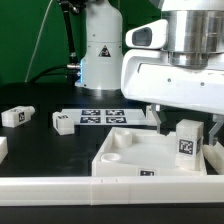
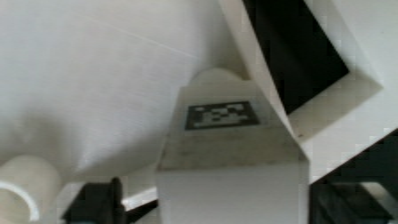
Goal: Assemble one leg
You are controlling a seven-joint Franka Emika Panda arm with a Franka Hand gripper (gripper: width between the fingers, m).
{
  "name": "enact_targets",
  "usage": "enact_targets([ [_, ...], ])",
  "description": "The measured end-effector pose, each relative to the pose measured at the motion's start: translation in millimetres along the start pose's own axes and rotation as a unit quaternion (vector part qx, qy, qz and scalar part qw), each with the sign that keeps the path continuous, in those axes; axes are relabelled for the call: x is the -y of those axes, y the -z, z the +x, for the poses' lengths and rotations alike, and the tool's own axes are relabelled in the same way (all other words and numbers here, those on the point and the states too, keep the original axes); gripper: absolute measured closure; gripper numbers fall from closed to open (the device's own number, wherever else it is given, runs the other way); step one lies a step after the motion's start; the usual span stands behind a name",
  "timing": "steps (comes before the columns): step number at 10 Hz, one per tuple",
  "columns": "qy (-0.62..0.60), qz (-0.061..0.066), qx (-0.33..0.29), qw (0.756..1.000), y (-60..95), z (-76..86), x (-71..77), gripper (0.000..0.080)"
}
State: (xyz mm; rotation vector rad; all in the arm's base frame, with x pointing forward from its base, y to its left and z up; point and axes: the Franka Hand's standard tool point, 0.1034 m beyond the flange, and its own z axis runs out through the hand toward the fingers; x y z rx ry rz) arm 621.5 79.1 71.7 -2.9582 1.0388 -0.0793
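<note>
My gripper is opening around a leg, a small white block with a black-and-white tag on its side. The leg is upright over the near corner of the large white panel on the exterior view's right. I cannot tell whether the leg's lower end touches the panel. In the wrist view the leg fills the middle, between the dark fingers. The white panel lies behind it, with a round recessed socket off to one side.
Two more white legs lie on the black table on the exterior view's left. The marker board lies behind the panel. A white part shows at the far left edge. The arm's base stands at the back.
</note>
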Motion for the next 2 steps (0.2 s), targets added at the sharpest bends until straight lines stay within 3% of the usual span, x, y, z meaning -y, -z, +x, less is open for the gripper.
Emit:
enact_targets([
  [1, 0.0, 0.0, 0.0, 1.0, -0.1, 0.0, 0.0, 0.0169],
  [2, 0.0, 0.0, 0.0, 1.0, -0.1, 0.0, -0.1, 0.0155],
])
